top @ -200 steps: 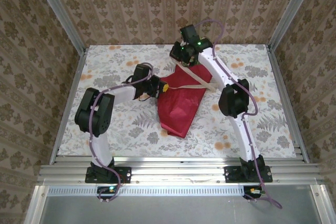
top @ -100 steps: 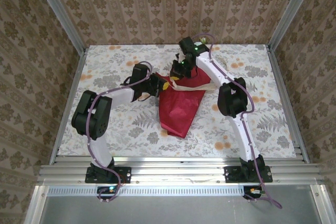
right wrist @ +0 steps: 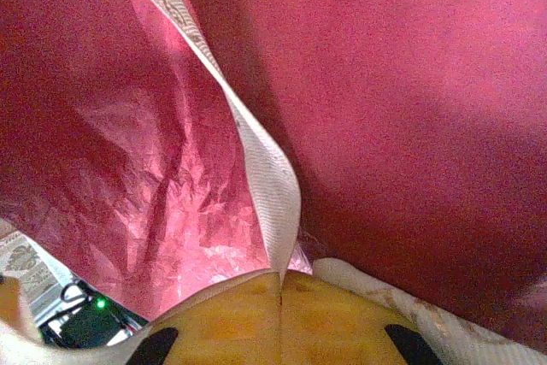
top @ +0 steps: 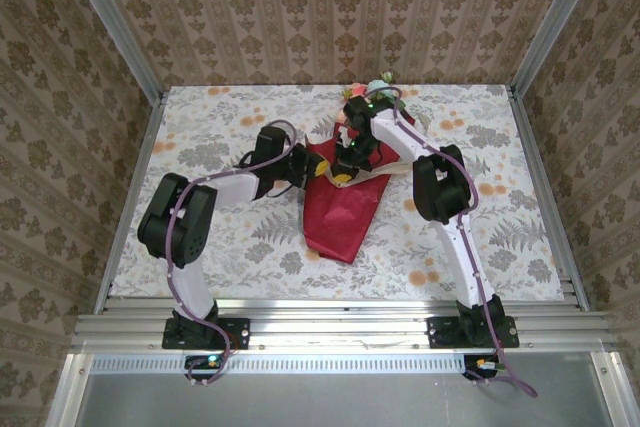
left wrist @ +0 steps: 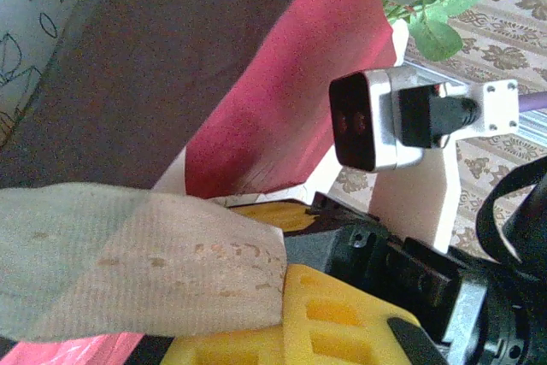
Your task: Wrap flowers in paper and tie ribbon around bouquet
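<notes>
The bouquet (top: 345, 212) lies in the middle of the flowered tablecloth (top: 220, 117), narrow tip towards the arms, wide end towards the back wall.

From the left, the left arm bends in low across the cloth. The left gripper (top: 308, 169) sits at the cone's left edge, clenched, with the ribbon (left wrist: 128, 262) pinched in it. Through its wrist camera that pale beige strip stretches wide and close across the lower left. Behind the strip rises the paper (left wrist: 282, 108), bright red on the lit fold and dark maroon on the shaded face to its left.

Just to the right, over the upper part of the cone, the right gripper (top: 342, 175) is turned down onto the paper. Its yellow fingers (right wrist: 222, 314) are pressed together and grasp the ribbon, which climbs out from between them against the red sheet. The two grippers are very near each other.

Further back and slightly right, the flowers (top: 378, 87) poke out of the wide end, pale blooms with green leaves.
</notes>
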Tool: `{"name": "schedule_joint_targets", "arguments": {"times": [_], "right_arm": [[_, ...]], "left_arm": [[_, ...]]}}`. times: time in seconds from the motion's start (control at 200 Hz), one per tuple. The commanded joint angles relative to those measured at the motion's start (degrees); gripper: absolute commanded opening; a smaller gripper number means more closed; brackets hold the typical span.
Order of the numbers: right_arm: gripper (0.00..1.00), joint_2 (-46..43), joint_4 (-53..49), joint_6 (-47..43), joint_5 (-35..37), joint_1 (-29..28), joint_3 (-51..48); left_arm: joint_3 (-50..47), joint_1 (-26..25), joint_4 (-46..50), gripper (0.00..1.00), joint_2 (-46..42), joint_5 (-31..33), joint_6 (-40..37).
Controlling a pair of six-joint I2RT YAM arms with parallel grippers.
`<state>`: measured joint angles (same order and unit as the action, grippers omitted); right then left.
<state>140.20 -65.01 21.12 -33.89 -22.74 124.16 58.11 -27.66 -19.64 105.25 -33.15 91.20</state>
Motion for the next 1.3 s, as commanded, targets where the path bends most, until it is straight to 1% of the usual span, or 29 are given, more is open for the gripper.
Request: {"name": "schedule_joint_targets", "arguments": {"times": [0.0,0.025,0.115,0.17,0.25,0.41,0.45,0.495,0.635,0.69,0.75,0.805,0.895,0.95,0.97,1.045,1.055,1.08,1.2,1.295], "right_arm": [[0.00,-2.20,-0.84,-0.07,-0.28,0.90,2.75],[0.02,-1.66,-1.32,-0.12,-0.15,0.99,3.94],[0.20,1.11,-4.65,-0.63,1.86,0.95,9.48],[0.28,1.90,-5.83,-0.55,3.72,1.02,11.47],[0.33,1.79,-5.72,0.58,6.12,1.16,12.19],[0.36,1.87,-2.70,4.22,7.94,1.55,13.25],[0.34,2.94,-2.42,4.96,8.49,1.52,14.34],[0.29,4.38,-2.32,5.91,9.11,1.54,16.24],[0.25,9.17,-3.45,7.79,8.75,1.17,22.09],[0.23,10.06,-3.79,7.73,8.59,0.76,22.93],[0.19,10.20,-3.40,7.71,8.03,0.40,22.35],[0.12,10.05,-2.91,7.95,8.00,0.16,21.37],[0.06,9.33,-0.78,8.98,7.47,-0.17,18.42],[0.05,8.86,0.99,9.79,6.33,-0.18,16.54],[0.05,8.82,1.46,10.00,5.75,-0.25,16.06],[0.03,9.08,2.42,10.00,2.96,-0.29,15.41],[0.02,9.11,2.45,9.82,2.56,-0.40,15.41],[0.00,9.17,2.52,9.43,1.72,-0.46,15.30],[0.00,8.65,1.51,6.22,-3.34,-0.79,14.45],[0.00,6.47,0.92,3.14,-5.92,-0.83,11.08]], "left_arm": [[-1.47,-0.01,-2.85,0.00,-1.80,-1.87,-1.37],[-1.56,-0.02,-2.94,0.00,-1.85,-2.04,-1.45],[-1.93,0.00,-2.95,0.00,-2.06,-2.19,-1.64],[-2.06,0.01,-3.01,0.00,-2.01,-2.19,-1.64],[-2.21,0.11,-3.20,0.00,-2.09,-2.10,-1.56],[-2.71,0.23,-3.65,0.00,-2.24,-2.18,-1.29],[-2.78,0.27,-3.82,0.00,-2.31,-2.27,-1.31],[-2.84,0.24,-4.24,0.00,-2.33,-2.32,-1.29],[-3.01,0.48,-5.90,0.00,-2.33,-2.62,-0.83],[-3.37,0.64,-6.83,0.00,-2.32,-2.71,-0.48],[-3.61,0.76,-8.12,0.00,-2.31,-2.88,0.03],[-3.89,0.90,-9.50,0.00,-2.27,-3.11,0.33],[-4.31,1.13,-11.91,0.00,-1.83,-3.33,0.88],[-4.45,1.12,-13.60,0.00,-1.42,-3.31,1.48],[-4.49,1.12,-14.29,0.00,-1.18,-5.00,1.67],[-4.31,1.12,-16.15,0.00,-0.52,-5.91,2.20],[-4.27,2.37,-16.25,0.00,-0.45,-5.97,2.16],[-4.19,2.88,-16.35,0.00,-0.29,-6.17,2.11],[-4.15,3.48,-17.02,0.00,0.46,-6.82,2.24],[-4.18,3.82,-17.56,0.00,0.90,-7.11,2.24]]}}
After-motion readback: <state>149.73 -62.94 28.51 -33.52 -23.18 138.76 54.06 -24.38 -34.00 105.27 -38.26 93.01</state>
